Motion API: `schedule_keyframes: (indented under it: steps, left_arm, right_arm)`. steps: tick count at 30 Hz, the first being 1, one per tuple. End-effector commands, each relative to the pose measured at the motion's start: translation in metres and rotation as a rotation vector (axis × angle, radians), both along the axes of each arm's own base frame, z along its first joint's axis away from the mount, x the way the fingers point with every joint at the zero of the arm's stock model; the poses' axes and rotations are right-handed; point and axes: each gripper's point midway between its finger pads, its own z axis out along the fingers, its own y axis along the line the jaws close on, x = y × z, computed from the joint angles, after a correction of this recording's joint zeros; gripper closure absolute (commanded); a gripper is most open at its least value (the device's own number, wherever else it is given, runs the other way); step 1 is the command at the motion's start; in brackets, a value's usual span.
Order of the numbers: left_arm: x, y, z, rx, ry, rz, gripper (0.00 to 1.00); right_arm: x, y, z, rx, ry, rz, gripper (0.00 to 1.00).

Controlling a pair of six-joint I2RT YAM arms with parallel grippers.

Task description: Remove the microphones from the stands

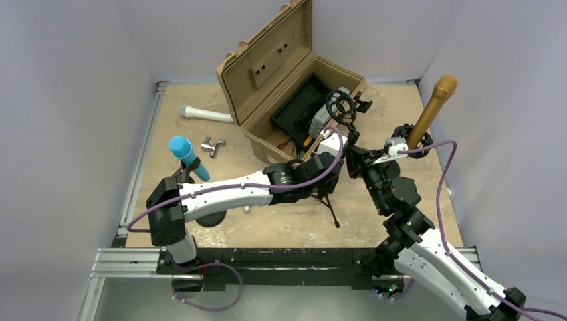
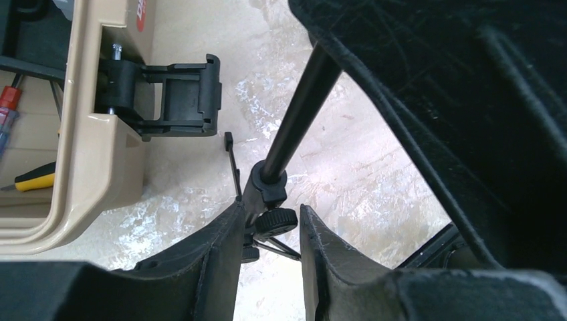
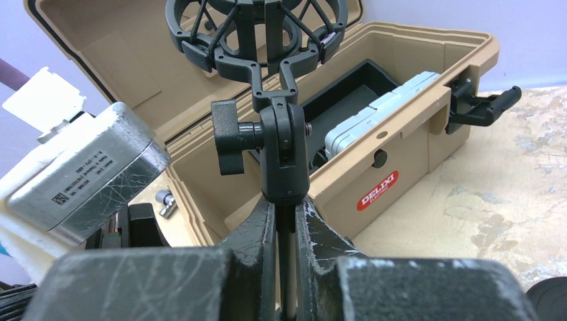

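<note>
A black tripod stand (image 1: 332, 212) stands mid-table with an empty shock mount (image 1: 341, 105) on top; the mount shows close up in the right wrist view (image 3: 257, 30). My right gripper (image 1: 353, 152) (image 3: 286, 204) is shut on the stand's thin pole just under the swivel joint (image 3: 286, 150). My left gripper (image 1: 326, 175) (image 2: 271, 207) is open low on the stand, fingers either side of the hub and knob (image 2: 277, 221). A blue microphone (image 1: 187, 157) sits in a holder at left, a gold one (image 1: 436, 107) at right, and a white one (image 1: 204, 114) lies on the table.
An open tan case (image 1: 281, 73) with tools and a grey box stands behind the stand; its front wall (image 3: 401, 127) and latch (image 2: 180, 93) are close to both grippers. A small metal fitting (image 1: 212, 146) lies near the blue microphone. Walls enclose the table.
</note>
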Motion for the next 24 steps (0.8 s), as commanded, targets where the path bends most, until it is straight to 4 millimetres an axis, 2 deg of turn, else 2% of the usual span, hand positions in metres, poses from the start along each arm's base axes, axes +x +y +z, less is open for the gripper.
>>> schedule_keyframes:
  steps: [1,7,15,17,18,22,24]
  left_arm:
    - [0.008,0.0,0.015,-0.038,-0.017,0.055,0.65]
    - [0.011,-0.002,0.01,-0.045,-0.004,0.059,0.68]
    - [0.012,-0.003,-0.004,-0.114,0.138,0.049,0.86]
    - [0.01,-0.005,-0.002,-0.16,0.184,0.039,0.94]
    - [0.008,-0.006,-0.001,-0.192,0.218,0.039,1.0]
    - [0.004,-0.006,0.009,-0.39,0.364,0.063,1.0]
    - [0.008,-0.007,0.025,-0.576,0.424,0.08,1.0]
  right_arm:
    - [-0.01,-0.002,0.06,0.115,-0.14,0.022,1.0]
    - [-0.01,-0.001,0.061,0.12,-0.142,0.031,1.0]
    - [-0.01,0.0,0.062,0.12,-0.144,0.035,1.0]
    - [-0.01,0.001,0.062,0.122,-0.144,0.037,1.0]
    - [-0.01,0.001,0.061,0.122,-0.143,0.038,1.0]
    - [-0.012,0.003,0.062,0.124,-0.157,0.054,1.0]
    - [-0.013,0.003,0.063,0.128,-0.166,0.059,1.0]
